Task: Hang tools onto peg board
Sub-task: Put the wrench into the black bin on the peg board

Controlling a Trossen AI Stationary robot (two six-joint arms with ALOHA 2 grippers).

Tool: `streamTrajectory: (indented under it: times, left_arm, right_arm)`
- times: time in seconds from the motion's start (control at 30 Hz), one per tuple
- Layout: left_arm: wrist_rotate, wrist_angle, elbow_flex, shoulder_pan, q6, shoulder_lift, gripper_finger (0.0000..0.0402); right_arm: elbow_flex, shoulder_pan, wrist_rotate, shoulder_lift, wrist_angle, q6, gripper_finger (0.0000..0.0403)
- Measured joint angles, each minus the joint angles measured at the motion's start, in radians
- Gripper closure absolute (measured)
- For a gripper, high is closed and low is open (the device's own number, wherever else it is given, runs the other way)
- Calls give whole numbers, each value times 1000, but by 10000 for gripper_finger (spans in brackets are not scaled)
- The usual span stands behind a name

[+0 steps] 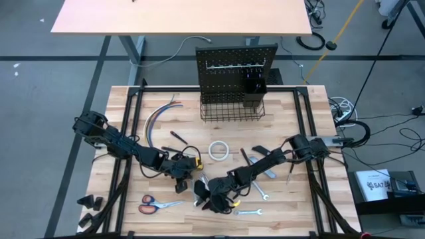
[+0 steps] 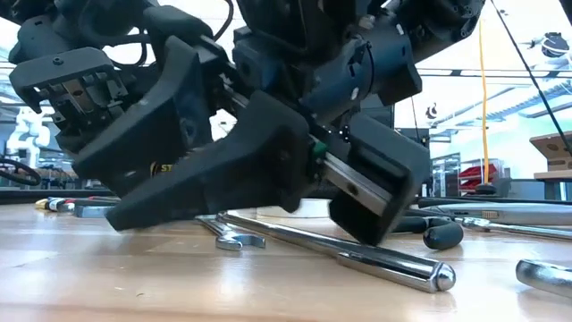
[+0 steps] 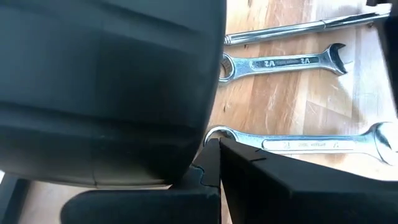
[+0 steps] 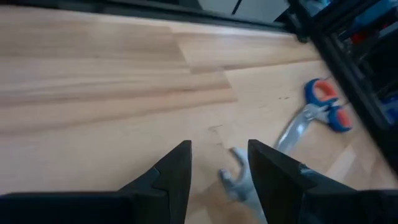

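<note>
Fig.: right gripper (image 4: 217, 177), jaws part-open, low over a wrench (image 4: 235, 176) near the tabletop's (image 1: 133, 106) front edge; left gripper (image 1: 180, 167) shut, empty (idle beside it). Centre jaws astride shank before closing; peg board (image 1: 236, 70) stands at rear edge.

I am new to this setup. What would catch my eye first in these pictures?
First, the two dark arms meeting low over the table's front middle, the left gripper shut beside the right gripper, whose fingers straddle a silver wrench. Behind them the black peg board stands upright at the far edge, while the scissors lie front left.
</note>
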Motion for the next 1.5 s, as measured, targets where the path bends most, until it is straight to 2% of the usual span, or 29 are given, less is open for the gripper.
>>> streamTrajectory:
  times: [0.57,0.73,0.9,1.1,1.2,1.37,1.5]
  left_arm:
    - [-37,60,-1,0,-27,2,400]
    - [-46,107,1,0,-27,48,400]
    - [-45,178,4,-1,-44,104,400]
    - [-31,189,3,0,-44,103,400]
    - [-30,191,2,0,-44,103,400]
    - [-31,189,2,1,-51,103,400]
    - [-36,194,1,1,-47,103,400]
  right_arm:
    - [0,-31,-1,18,37,17,255]
    - [0,-36,-4,18,46,4,257]
    - [0,-37,-13,19,49,-3,280]
    - [0,-37,-29,19,33,14,324]
    - [0,-38,-27,10,-13,66,334]
    - [0,-38,83,-65,-138,165,330]
    - [0,-38,168,-147,-289,172,325]
